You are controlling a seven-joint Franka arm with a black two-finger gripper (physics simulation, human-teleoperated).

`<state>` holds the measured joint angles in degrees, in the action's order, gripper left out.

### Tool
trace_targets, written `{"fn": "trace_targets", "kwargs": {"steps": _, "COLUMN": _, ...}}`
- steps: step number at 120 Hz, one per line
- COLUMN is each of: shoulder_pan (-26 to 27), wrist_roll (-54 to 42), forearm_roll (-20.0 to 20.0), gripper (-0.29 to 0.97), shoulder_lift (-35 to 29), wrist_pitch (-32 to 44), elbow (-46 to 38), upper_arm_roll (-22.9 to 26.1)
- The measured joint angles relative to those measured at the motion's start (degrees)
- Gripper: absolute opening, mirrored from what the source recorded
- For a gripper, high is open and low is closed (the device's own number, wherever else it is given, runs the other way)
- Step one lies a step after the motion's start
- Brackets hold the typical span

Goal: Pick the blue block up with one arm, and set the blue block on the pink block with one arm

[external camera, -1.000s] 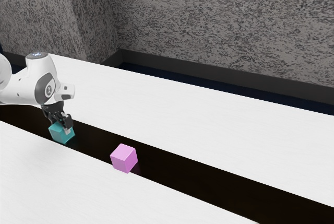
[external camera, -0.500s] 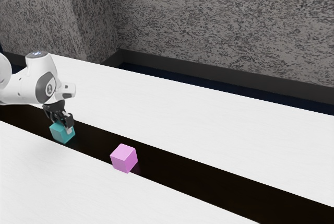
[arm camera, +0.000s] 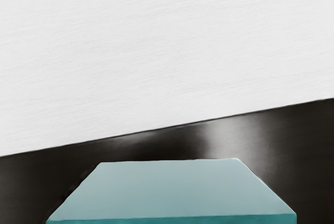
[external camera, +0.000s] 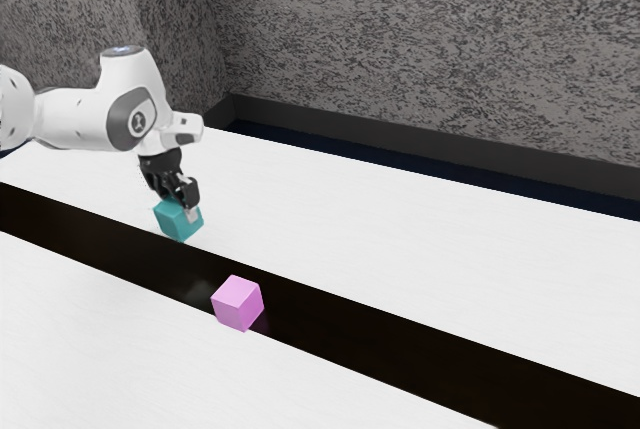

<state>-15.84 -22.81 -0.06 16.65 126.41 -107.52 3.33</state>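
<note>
Now the black gripper (external camera: 183,209) is clamped on the blue block (external camera: 174,222) and holds it in the air above the black strip. The pink block (external camera: 237,303) sits on the black strip (external camera: 420,349) of the surface, lower and toward the exterior view's right, apart from the blue block.

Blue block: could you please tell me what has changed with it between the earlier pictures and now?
The gripper, shut on the blue block, has lifted it up from the dark strip and carried it toward the exterior view's right, nearer the pink block. The hold on the block is unchanged, and the pink block has not moved.
</note>
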Motion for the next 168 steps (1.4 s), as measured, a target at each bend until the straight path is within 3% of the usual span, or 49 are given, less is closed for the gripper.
{"fn": "trace_targets", "kwargs": {"steps": 31, "shoulder_pan": 0.16, "wrist_roll": 5.97, "forearm_roll": 0.01, "gripper": 0.35, "shoulder_lift": -3.52, "wrist_pitch": -3.58, "elbow": -0.89, "upper_arm_roll": 6.37}}
{"fn": "trace_targets", "kwargs": {"steps": 73, "shoulder_pan": 0.26, "wrist_roll": 14.24, "forearm_roll": -0.98, "gripper": 0.36, "shoulder_lift": -9.00, "wrist_pitch": -4.97, "elbow": -7.63, "upper_arm_roll": 10.76}}
{"fn": "trace_targets", "kwargs": {"steps": 168, "shoulder_pan": 0.28, "wrist_roll": 24.83, "forearm_roll": -3.27, "gripper": 0.36, "shoulder_lift": -12.44, "wrist_pitch": -0.17, "elbow": -16.56, "upper_arm_roll": 14.67}}
